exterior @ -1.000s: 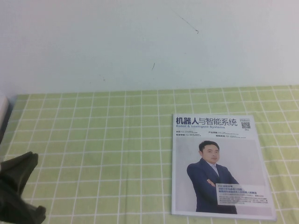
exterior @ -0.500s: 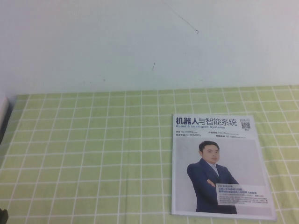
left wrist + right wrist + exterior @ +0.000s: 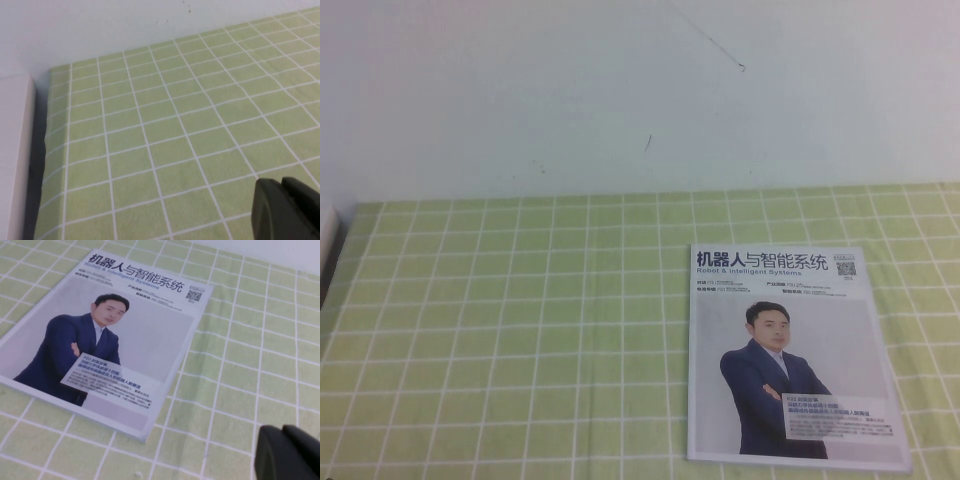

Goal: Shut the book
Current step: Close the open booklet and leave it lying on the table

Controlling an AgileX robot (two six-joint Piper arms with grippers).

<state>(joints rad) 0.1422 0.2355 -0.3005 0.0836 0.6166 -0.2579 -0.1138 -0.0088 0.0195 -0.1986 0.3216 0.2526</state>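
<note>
The magazine (image 3: 790, 360) cover carries the bold dark title (image 3: 761, 262) "机器人与智能系统" across its top, with the English subtitle (image 3: 750, 272) "Robot & Intelligent Systems" just beneath it. A QR code (image 3: 846, 267) sits in the cover's top right corner. The small headline lines (image 3: 780, 290) below and the pale caption box (image 3: 838, 418) over the portrait are too fine to read
</note>
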